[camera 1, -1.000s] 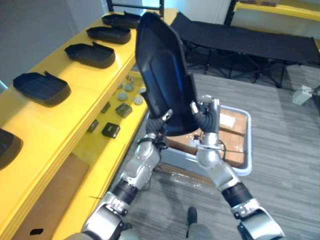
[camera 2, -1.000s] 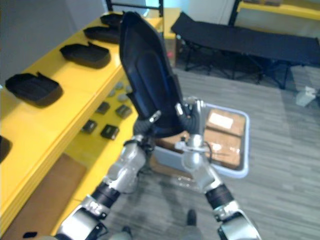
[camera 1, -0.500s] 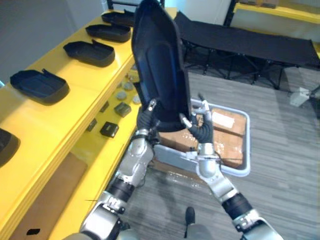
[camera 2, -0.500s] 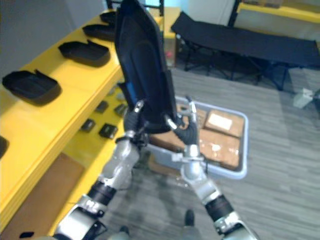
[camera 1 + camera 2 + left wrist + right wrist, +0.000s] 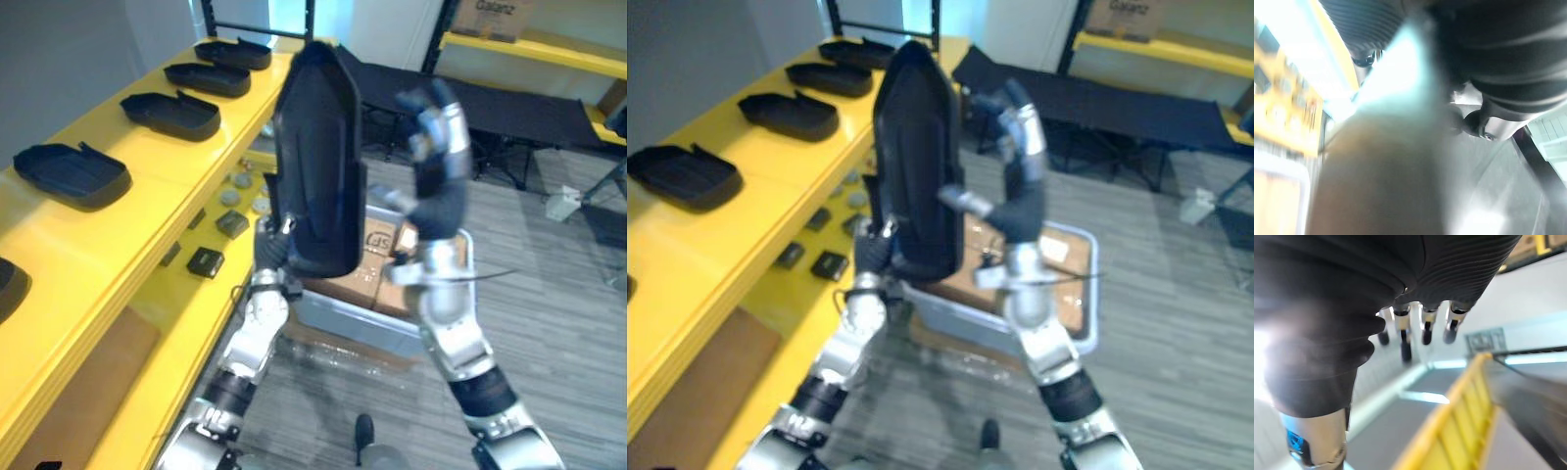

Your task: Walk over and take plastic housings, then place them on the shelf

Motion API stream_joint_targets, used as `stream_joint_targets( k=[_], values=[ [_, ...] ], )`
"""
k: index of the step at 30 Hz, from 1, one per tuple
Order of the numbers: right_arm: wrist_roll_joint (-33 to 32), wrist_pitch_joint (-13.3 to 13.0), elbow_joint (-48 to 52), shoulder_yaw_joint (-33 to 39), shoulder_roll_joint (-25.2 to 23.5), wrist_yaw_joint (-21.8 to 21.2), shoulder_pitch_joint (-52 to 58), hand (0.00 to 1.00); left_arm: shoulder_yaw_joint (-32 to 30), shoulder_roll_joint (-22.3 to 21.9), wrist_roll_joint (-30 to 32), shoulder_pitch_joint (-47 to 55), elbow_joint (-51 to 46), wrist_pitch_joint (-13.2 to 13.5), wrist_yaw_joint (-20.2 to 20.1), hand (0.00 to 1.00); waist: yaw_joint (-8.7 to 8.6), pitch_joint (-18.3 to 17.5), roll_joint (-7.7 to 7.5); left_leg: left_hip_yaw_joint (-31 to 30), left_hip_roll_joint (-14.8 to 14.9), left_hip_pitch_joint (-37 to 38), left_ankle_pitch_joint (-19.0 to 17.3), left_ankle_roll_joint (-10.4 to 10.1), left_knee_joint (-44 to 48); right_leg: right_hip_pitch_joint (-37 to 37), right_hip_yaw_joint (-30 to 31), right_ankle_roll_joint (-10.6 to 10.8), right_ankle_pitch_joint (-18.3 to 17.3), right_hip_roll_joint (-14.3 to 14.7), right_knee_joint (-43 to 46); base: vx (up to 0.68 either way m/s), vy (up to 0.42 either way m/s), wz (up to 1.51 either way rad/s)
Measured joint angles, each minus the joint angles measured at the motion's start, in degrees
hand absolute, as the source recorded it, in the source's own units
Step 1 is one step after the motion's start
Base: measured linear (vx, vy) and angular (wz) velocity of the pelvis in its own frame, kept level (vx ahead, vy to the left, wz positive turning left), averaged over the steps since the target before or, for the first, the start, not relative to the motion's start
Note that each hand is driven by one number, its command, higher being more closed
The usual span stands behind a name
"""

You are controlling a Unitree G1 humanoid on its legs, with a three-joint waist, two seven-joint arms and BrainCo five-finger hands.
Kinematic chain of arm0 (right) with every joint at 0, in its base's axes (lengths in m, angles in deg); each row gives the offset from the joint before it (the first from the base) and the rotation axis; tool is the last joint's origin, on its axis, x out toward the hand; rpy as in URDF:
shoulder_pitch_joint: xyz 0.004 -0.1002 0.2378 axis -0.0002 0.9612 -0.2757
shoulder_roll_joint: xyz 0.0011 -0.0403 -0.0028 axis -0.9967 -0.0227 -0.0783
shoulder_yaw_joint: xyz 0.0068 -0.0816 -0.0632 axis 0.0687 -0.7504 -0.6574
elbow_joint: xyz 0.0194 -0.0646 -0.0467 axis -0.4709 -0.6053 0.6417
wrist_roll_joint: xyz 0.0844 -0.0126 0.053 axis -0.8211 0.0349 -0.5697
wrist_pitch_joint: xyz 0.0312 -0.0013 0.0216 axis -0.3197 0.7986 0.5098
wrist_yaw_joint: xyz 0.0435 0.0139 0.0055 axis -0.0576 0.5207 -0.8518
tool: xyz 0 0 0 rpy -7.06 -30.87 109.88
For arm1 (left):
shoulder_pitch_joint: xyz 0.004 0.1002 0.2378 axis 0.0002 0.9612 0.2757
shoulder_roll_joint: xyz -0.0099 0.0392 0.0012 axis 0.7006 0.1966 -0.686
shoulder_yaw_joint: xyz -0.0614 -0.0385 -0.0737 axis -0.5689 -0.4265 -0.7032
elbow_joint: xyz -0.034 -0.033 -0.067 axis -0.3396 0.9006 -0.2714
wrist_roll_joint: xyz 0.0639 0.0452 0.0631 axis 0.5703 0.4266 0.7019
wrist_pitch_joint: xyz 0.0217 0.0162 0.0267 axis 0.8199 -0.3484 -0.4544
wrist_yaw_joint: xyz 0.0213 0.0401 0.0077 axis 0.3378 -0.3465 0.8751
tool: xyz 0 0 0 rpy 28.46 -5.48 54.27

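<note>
The black plastic housing (image 5: 318,166) stood upright in the air near the yellow shelf (image 5: 147,191) — the left hand (image 5: 266,245) gripped its lower edge, fingers curled round it. The right hand (image 5: 438,122) was raised beside it, fingers relaxed, holding nothing.

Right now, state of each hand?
Left hand: closed on the plastic housing, at its lower end.
Right hand: open, holding nothing.
</note>
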Motion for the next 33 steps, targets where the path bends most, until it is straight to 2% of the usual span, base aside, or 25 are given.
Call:
stream_joint_targets(
  k=[1, 6, 8, 12, 14, 16, 17, 19, 21, 24, 27, 31, 33],
  values=[
    [-3.45, -0.11, 1.42, 3.12, 0.52, -1.86, 2.10, 0.00, -1.64, 0.04, 1.29, 1.45, -1.29, 0.00, 0.56, 1.00, 0.00, -0.08, -0.11, 0.08, 0.23, 0.07, 0.00, -0.04, -0.06, 0.00, 0.00, -0.03, -0.09, 0.22, 0.00, 0.00, 0.000, 0.00],
    [-7.61, -0.54, 2.15, 10.50, 0.69, -5.09, 9.33, 0.00, -4.51, 1.10, 1.24, 4.81, -1.81, 0.22, 2.77, 1.00, -0.16, -0.87, -0.27, 1.23, 0.83, 0.92, -0.29, -0.55, -0.32, 0.00, 0.97, 0.01, -0.22, 0.86, 0.00, 0.02, 0.006, -0.09],
    [-7.85, -0.39, 2.15, 12.14, 0.74, -6.56, 12.39, 0.00, -5.89, 1.11, 1.25, 5.37, -1.80, 0.35, 3.15, 1.00, -0.39, -0.92, -0.30, 1.30, 0.75, 0.99, -0.30, -0.55, -0.60, -0.03, 0.97, 0.22, -0.37, 0.79, 0.00, 0.00, 0.009, -0.03],
    [-7.58, 0.91, 2.03, 13.27, 0.55, -6.22, 17.67, 0.00, -7.07, 1.12, 1.30, 7.02, -1.87, 1.25, 5.60, 1.00, -0.92, -1.33, -0.17, 1.52, 0.71, 1.27, -0.31, -0.55, -1.07, -0.09, 1.10, 0.45, -0.56, 0.82, 0.00, 0.00, 0.000, 0.00],
    [-7.55, 1.87, 0.71, 15.32, -0.32, -4.76, 20.17, 0.00, -9.46, 1.06, 0.97, 8.99, -3.28, 2.74, 6.14, 1.00, -1.49, -1.61, -0.28, 1.53, 0.73, 1.20, -0.43, -0.60, -1.08, -0.18, 1.14, 0.48, -0.61, 0.85, 0.00, 0.00, 0.000, 0.00],
    [-7.57, 3.81, -3.47, 19.33, -2.44, -2.34, 24.55, 0.00, -12.22, 0.83, -1.75, 12.40, -6.99, 6.46, 6.24, 1.00, -1.65, -2.07, -0.36, 1.55, 0.72, 0.72, -0.63, -0.60, -1.04, -0.52, 1.16, 0.58, -0.79, 0.84, 0.00, 0.00, 0.000, 0.00],
    [-7.56, 4.41, -4.86, 19.97, -2.99, -1.69, 25.72, 0.00, -12.48, 0.55, -2.21, 13.33, -8.40, 7.46, 6.16, 1.00, -1.65, -2.08, -0.33, 1.55, 0.71, 0.71, -0.66, -0.59, -1.04, -0.51, 1.16, 0.60, -0.86, 0.83, 0.00, 0.00, 0.000, 0.00],
    [-7.54, 6.21, -9.96, 20.86, -5.65, -0.67, 30.88, 0.00, -13.87, -1.20, -4.10, 16.58, -14.63, 10.92, 5.93, 1.00, -1.58, -2.38, 0.23, 1.51, 0.64, 0.63, -0.83, -0.58, -1.05, -0.57, 1.15, 0.69, -1.01, 0.76, 0.00, 0.00, 0.000, 0.00],
    [-7.04, 6.81, -12.11, 20.79, -8.18, -0.54, 33.96, 0.00, -13.83, -2.41, -4.30, 18.68, -18.76, 13.12, 5.42, 1.00, -1.57, -2.77, 1.02, 1.52, 0.54, 0.54, -1.05, -0.53, -1.02, -0.55, 1.15, 0.87, -1.18, 0.65, 0.00, 0.00, 0.000, 0.00],
    [-6.99, 6.08, -13.34, 20.59, -10.52, -1.01, 36.44, 0.00, -13.35, -3.15, -4.31, 20.46, -22.22, 15.84, 3.87, 1.00, -1.58, -3.45, 2.23, 1.51, 0.40, 0.56, -1.20, -0.39, -1.02, -0.49, 1.15, 1.03, -1.35, 0.51, 0.00, 0.00, 0.000, 0.00],
    [-5.79, 2.69, -13.27, 20.25, -11.07, -2.91, 35.88, 0.00, -13.17, -3.18, -4.53, 21.91, -23.80, 17.32, 1.60, 1.00, -1.50, -3.91, 3.00, 1.32, 0.40, 0.63, -1.20, -0.39, -1.08, -0.29, 0.89, 1.26, -1.82, 0.48, -0.01, -0.01, 0.001, 0.02],
    [-5.74, 0.12, -12.54, 18.49, -11.10, -5.46, 31.68, 0.00, -14.26, -3.14, -3.63, 22.39, -27.23, 17.52, 2.79, 1.00, -0.78, -4.04, 3.43, -1.15, 0.05, -0.22, -0.68, -0.44, -2.15, 0.31, -1.66, 1.05, -2.33, 0.06, -0.01, -0.03, 0.001, 0.24],
    [-4.84, -0.07, -12.33, 16.82, -11.04, -5.75, 29.27, 0.00, -16.77, -3.12, -2.80, 22.78, -30.28, 17.38, 3.48, 1.00, 0.16, -3.98, 3.85, -3.62, -0.35, -0.93, 0.03, -0.36, -2.49, 1.32, -4.14, 0.84, -2.56, -0.44, 0.00, 0.00, 0.007, 0.71]
  ],
)
